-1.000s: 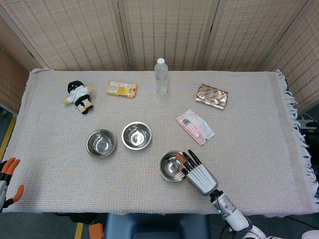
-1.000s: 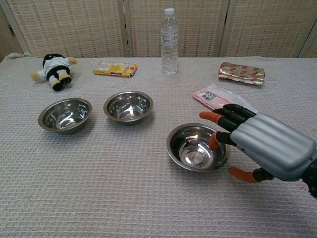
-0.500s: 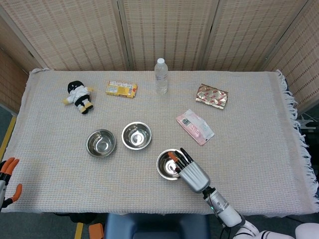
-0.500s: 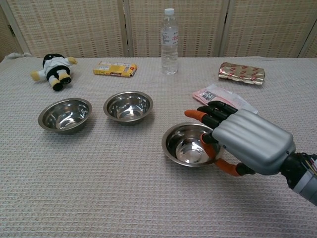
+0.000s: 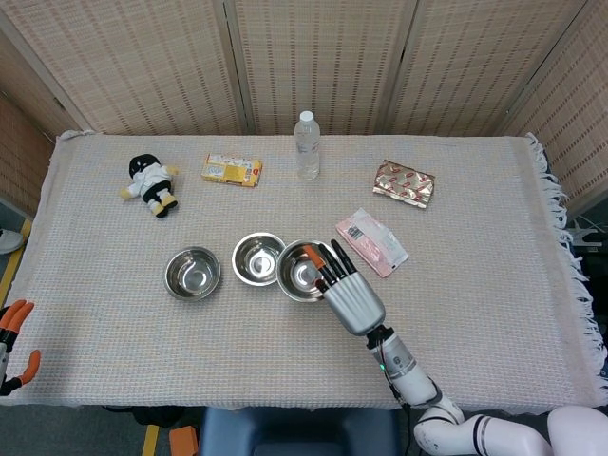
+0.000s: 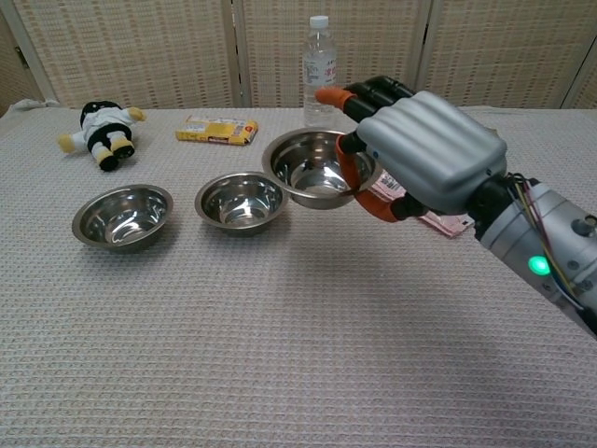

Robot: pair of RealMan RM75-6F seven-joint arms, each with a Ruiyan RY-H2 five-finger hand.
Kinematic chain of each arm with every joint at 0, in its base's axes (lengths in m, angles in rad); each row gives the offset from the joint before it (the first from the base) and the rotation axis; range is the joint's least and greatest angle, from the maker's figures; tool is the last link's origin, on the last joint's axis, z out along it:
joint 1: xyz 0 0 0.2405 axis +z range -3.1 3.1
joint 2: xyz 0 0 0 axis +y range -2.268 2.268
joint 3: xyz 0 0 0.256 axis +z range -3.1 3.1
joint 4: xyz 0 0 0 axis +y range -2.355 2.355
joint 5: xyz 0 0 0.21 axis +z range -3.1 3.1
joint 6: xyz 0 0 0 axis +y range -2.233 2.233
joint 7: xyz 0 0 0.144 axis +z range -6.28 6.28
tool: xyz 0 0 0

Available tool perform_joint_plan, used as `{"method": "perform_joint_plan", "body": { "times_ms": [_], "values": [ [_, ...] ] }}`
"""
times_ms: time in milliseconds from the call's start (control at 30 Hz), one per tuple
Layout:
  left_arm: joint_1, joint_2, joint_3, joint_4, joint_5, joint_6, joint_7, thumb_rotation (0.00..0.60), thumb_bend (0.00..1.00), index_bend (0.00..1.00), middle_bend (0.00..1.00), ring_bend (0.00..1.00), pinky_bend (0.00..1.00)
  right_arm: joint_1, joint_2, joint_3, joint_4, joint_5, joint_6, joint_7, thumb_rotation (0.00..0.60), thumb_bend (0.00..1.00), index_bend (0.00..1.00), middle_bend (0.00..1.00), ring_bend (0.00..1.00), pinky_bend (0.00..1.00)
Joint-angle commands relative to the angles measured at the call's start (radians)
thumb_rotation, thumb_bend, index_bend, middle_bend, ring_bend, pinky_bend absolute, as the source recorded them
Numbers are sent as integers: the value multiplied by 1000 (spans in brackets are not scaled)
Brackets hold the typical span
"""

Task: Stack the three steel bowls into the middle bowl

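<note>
Right robot hand [image 6: 424, 149] grips a steel bowl [image 6: 317, 168] by its rim, lifted off the bench [image 6: 280, 355], just right of the middle bowl [image 6: 241, 202]. Left bowl [image 6: 122, 215] sits beside that (both on the cloth). Left robot hand [image 5: 14, 342] at bench edge, fingers apart, holding nothing.

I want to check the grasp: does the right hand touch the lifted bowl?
Touching. The chest view shows the right hand pinching the rim of the lifted bowl.
</note>
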Motion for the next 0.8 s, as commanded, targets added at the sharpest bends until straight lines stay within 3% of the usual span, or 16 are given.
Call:
{"method": "perform_joint_plan", "body": {
  "times_ms": [33, 200, 400, 600, 733, 800],
  "values": [
    [-5, 4, 2, 8, -4, -16, -21, 600, 511, 0, 0, 0, 69, 100, -84, 85, 66, 72, -73, -20, 600, 394, 702, 0, 0, 0],
    [-12, 12, -4, 25, -20, -39, -70, 600, 511, 0, 0, 0, 70, 226, -204, 151, 226, 142, -136, -18, 600, 394, 704, 0, 0, 0],
    [-12, 23, -6, 38, -27, -46, -121, 600, 510, 0, 0, 0, 71, 336, -337, 161, 477, 160, -135, 94, 600, 394, 635, 0, 0, 0],
    [-5, 31, -5, 47, -19, -30, -157, 600, 510, 0, 0, 0, 71, 405, -428, 161, 662, 183, -126, 209, 600, 381, 285, 0, 0, 0],
    [-2, 33, -6, 48, -17, -21, -164, 600, 510, 0, 0, 0, 72, 423, -447, 161, 707, 204, -121, 255, 600, 307, 55, 0, 0, 0],
    [-1, 32, -5, 49, -13, -17, -162, 600, 509, 0, 0, 0, 71, 416, -437, 153, 689, 211, -120, 270, 600, 274, 5, 0, 0, 0]
  ]
}}
